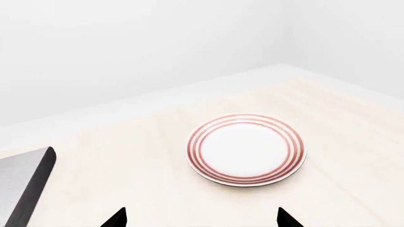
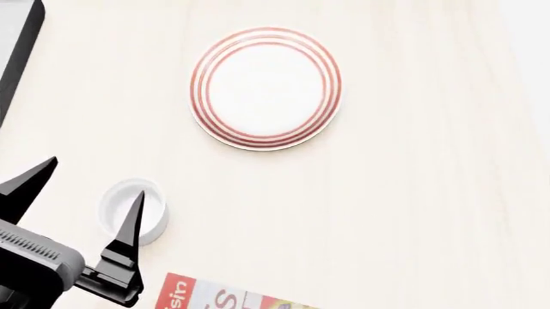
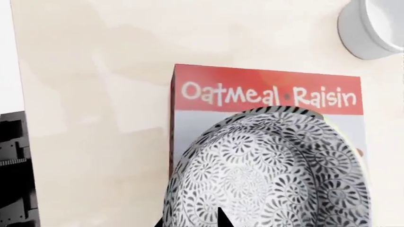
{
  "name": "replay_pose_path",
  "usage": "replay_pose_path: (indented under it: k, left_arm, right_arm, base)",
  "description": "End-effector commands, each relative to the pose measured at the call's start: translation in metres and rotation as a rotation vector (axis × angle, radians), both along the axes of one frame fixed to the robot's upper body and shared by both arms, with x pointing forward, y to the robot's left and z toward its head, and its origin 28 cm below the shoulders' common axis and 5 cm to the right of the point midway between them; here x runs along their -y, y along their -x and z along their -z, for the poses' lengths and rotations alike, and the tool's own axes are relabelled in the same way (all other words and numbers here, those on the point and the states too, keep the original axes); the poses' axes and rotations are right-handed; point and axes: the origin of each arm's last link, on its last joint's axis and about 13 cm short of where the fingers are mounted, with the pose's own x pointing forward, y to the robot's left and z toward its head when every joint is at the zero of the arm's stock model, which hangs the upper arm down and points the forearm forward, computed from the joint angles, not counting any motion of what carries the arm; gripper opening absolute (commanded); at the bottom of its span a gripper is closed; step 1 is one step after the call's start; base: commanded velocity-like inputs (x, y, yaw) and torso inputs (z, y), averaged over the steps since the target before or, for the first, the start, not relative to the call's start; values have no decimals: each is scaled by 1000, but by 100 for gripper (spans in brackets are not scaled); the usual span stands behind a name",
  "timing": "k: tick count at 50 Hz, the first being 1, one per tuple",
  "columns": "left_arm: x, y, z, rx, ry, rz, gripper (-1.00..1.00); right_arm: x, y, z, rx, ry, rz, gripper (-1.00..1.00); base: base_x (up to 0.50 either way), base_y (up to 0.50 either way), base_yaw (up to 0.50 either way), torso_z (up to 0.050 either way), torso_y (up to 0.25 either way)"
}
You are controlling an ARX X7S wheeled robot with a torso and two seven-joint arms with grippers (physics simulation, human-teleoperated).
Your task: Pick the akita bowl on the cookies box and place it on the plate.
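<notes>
The head camera looked steeply down on the pale wooden table (image 2: 413, 212). The left wrist camera looked obliquely across it; both caught the red-ringed round white plate (image 2: 266, 88) (image 1: 247, 150). The right wrist camera hung close above the red-and-white cookies carton (image 3: 252, 90), whose corner the head view shared (image 2: 202, 297).

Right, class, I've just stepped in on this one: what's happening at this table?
A two-armed robot is working over a pale wooden table. The patterned akita bowl sits on the Oatmeal Raisin cookies box, with the right gripper's fingertip just over its rim; whether it grips yet cannot be told. The red-ringed plate lies bare. The left gripper hovers open beside a small white cup.
</notes>
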Motion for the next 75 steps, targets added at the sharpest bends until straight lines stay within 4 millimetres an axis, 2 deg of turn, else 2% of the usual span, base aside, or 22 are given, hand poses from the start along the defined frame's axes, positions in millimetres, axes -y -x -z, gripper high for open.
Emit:
replay_pose_path:
  k: [1,14,20,23,34,45,55,65,69,75]
  left_arm:
    - [0,-1,-2,10,8,3,100]
    - [2,1,-2,2,6,12,100]
    - [3,1,-1,2,3,19,100]
    - [3,2,-2,4,3,21,100]
    - [2,4,-4,9,4,21,100]
    - [1,5,-3,14,4,22,100]
    - [1,6,0,13,4,26,100]
    - [0,8,1,17,-1,36,100]
    - [0,8,2,17,-5,41,100]
    - [1,11,1,20,-10,44,100]
  right_arm:
    - [0,4,-2,-32,46,-24,-100]
    - [14,9,-18,2,164,-1,-100]
    - [22,5,-27,6,212,18,-100]
    - [27,3,-40,23,230,30,-100]
    - [34,-7,-68,81,257,64,-100]
    - [45,-40,-106,234,277,154,-100]
    - [40,-61,-124,315,260,172,-100]
    - [31,-90,-130,393,245,178,-100]
    - [29,-103,-126,406,231,182,-100]
    - [27,-131,-132,471,163,233,-100]
  base:
    - [0,0,0,0,0]
    - [0,0,0,0,-2]
    - [0,0,0,0,0]
    - [0,0,0,0,-3]
    - [0,0,0,0,0]
    - [0,0,0,0,0]
    - [0,0,0,0,0]
    - [0,0,0,0,0]
    - [0,0,0,0,0]
    - [0,0,0,0,0]
